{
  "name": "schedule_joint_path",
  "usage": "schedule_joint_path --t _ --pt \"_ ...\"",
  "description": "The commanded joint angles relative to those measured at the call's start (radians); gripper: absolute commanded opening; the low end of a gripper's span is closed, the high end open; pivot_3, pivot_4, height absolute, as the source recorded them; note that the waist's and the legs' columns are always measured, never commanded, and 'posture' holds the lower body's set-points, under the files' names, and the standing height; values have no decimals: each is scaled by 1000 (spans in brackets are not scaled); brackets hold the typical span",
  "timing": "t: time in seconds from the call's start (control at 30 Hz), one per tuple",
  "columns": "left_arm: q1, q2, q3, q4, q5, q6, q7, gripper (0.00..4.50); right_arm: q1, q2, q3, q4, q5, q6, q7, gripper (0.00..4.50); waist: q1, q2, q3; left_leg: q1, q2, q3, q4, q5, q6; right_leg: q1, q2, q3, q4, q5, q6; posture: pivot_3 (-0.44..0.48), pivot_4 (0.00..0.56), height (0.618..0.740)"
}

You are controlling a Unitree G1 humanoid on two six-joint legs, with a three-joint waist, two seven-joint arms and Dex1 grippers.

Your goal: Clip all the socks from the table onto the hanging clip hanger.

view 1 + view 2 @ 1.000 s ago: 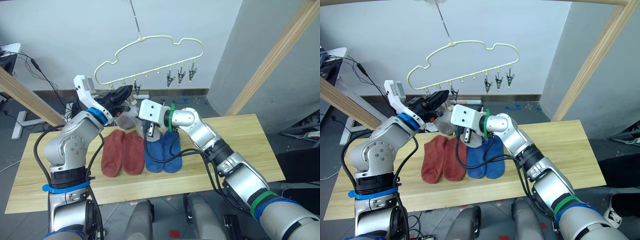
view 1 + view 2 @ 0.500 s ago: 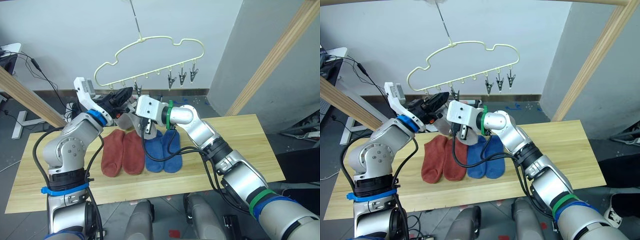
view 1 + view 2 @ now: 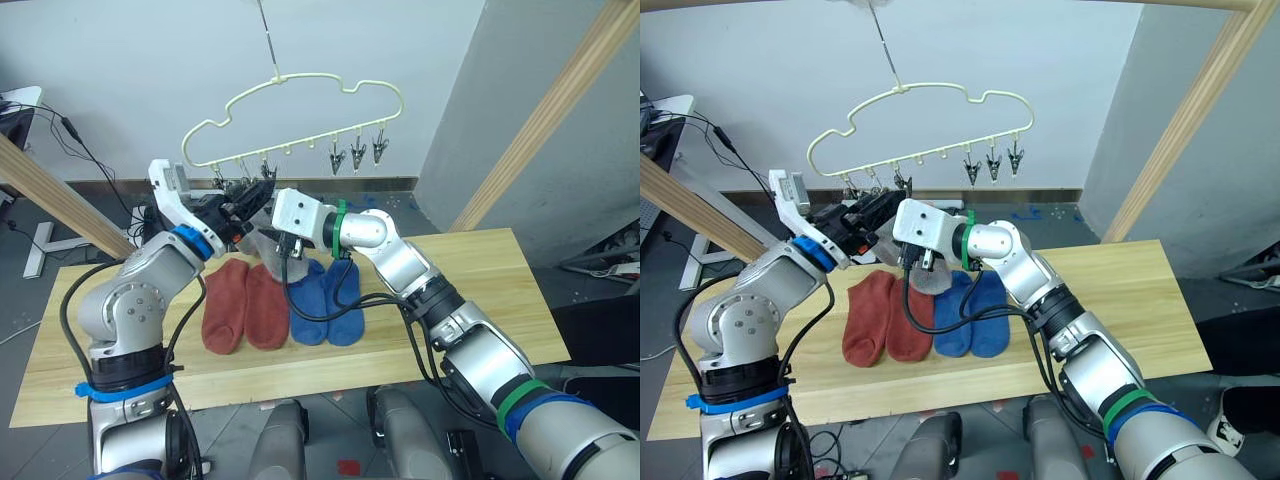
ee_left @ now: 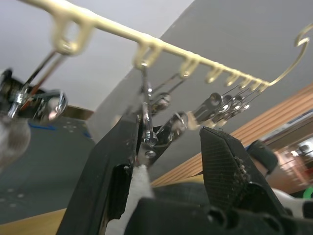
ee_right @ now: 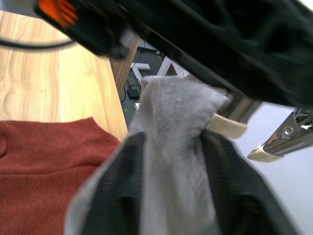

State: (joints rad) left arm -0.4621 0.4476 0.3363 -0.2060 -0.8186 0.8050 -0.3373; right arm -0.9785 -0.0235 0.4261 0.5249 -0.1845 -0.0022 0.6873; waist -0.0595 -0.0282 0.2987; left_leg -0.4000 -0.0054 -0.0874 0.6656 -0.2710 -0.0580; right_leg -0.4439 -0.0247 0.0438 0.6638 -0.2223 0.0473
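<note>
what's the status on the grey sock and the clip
Right gripper opening around grey sock, lifted to the clip hanger. Left gripper open around a clip. Two red socks, two blue socks on table. Nothing blocking.

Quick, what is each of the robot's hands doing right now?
Left gripper: open, its fingers set around a metal clip of the clip hanger.
Right gripper: opening around a grey sock, up by that clip.
</note>
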Motion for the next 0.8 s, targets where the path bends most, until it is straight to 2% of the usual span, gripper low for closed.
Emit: schedule_joint_path --t 0.03,0.13,0.27,0.43,0.67,0.8 --pt "33 43 -40 -71 114 -112 -24 2283 10 0 5 -63 -17 -11 -9 2445 1 0 0 0 0 0 0 0 0 0 0 0 0 0 0 -23 262 740" --pt "59 57 -87 -89 218 -215 -36 2283 46 -28 1 -117 -18 5 8 2445 4 0 0 0 0 0 0 0 0 0 0 0 0 0 0 -19 262 740" --pt "95 55 -151 -105 334 -348 -58 2283 130 -111 -19 -276 -2 62 59 2445 13 0 0 0 0 0 0 0 0 0 0 0 -1 0 0 -21 268 740" --pt "135 14 -268 -104 491 -518 -64 2283 209 -202 -77 -483 51 197 107 2445 17 0 0 -1 0 0 0 -1 1 0 -2 1 -1 0 0 -29 275 740" --pt "135 -91 -314 6 668 -671 54 2283 276 -306 -163 -685 129 375 138 2445 11 0 0 0 0 0 0 -2 4 1 0 0 0 0 0 -37 278 740" --pt "96 -156 -299 110 737 -760 142 2283 338 -377 -256 -837 264 531 189 2445 11 0 0 0 0 0 0 -2 4 1 0 0 0 0 0 -50 280 740"
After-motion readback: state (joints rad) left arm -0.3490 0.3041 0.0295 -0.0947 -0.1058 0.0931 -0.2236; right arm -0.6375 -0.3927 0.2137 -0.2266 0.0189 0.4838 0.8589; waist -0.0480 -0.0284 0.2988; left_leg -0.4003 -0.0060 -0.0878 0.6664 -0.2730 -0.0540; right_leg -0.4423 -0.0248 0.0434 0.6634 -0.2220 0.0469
